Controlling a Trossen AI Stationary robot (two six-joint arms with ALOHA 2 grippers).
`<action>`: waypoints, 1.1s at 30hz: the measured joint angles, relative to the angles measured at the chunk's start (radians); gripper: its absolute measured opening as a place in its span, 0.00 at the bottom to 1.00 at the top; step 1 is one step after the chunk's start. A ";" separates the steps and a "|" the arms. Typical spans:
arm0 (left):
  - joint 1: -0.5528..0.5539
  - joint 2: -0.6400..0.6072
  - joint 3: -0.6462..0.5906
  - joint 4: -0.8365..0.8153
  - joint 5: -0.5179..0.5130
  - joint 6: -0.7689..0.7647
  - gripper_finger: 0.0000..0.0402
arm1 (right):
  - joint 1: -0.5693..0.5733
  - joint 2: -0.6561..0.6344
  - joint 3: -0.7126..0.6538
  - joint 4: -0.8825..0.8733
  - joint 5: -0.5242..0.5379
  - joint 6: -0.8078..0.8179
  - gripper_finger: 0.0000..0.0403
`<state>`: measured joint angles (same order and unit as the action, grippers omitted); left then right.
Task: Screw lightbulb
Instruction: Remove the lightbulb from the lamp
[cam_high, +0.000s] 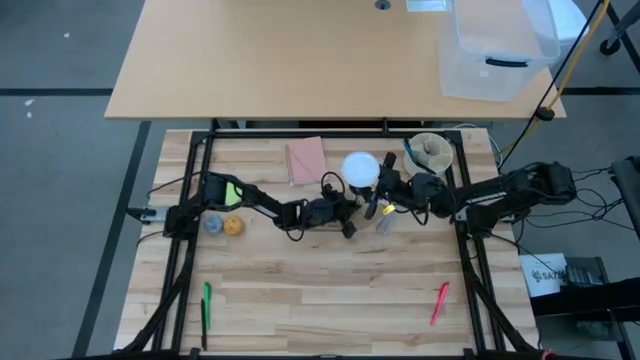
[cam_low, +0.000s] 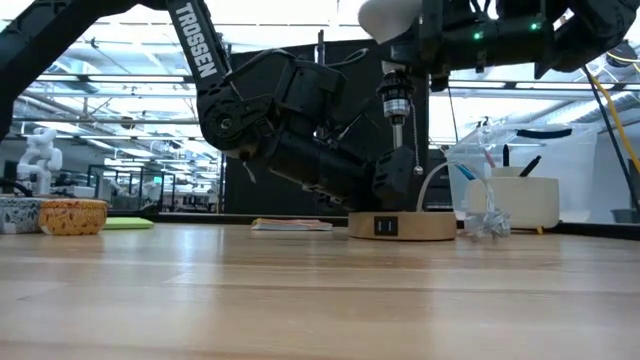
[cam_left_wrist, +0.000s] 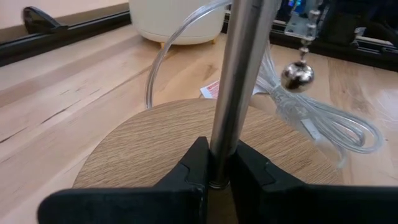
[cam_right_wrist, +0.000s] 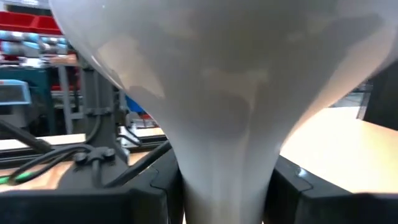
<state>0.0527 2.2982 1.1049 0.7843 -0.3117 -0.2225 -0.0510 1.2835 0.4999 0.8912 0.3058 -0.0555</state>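
Observation:
The lightbulb (cam_high: 360, 168) is white with a round dome. It stands dome up over the black socket (cam_low: 395, 100) at the top of the lamp's silvery pole (cam_left_wrist: 239, 68). The pole rises from the round wooden disc (cam_low: 400, 226), which rests flat on the table. My left gripper (cam_left_wrist: 221, 171) is shut on the pole just above the disc. My right gripper (cam_right_wrist: 224, 202) is shut on the bulb, high above the table. The gripper hides the bulb's screw base. A ball chain (cam_left_wrist: 297, 74) hangs beside the pole. My left gripper pinches the pole's lowest part (cam_left_wrist: 219, 155) between its two fingers, just above the wooden disc. The fingers come slanting down from the table's left and lie across the upright pole. The disc stays flat on the table. My right gripper pinches the bulb's narrow neck (cam_right_wrist: 224, 168) below the dome, one finger (cam_right_wrist: 158, 190) on each side. The fingers come about level from the table's right. The bulb stands upright over the socket; whether its base is in the socket cannot be told.
A bundled clear cord (cam_left_wrist: 323, 118) lies on the table right of the disc. A white pot (cam_high: 432, 150) and a pink pad (cam_high: 306, 160) lie at the far side. Two small bowls (cam_high: 222, 225) sit left. A green pen (cam_high: 207, 305) and a red pen (cam_high: 439, 303) lie near.

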 joint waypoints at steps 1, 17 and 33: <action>0.001 0.000 0.000 -0.001 0.014 0.002 0.10 | -0.008 -0.001 0.000 -0.004 -0.024 0.008 0.34; -0.002 0.000 -0.001 0.001 0.181 0.053 0.10 | -0.130 -0.044 0.003 -0.148 -0.351 -0.043 0.34; -0.002 0.000 0.002 0.005 0.282 0.084 0.10 | -0.368 -0.081 0.002 -0.197 -1.030 -0.122 0.35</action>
<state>0.0502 2.2981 1.1069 0.7893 -0.0294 -0.1381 -0.4188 1.2030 0.5018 0.6939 -0.7243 -0.1772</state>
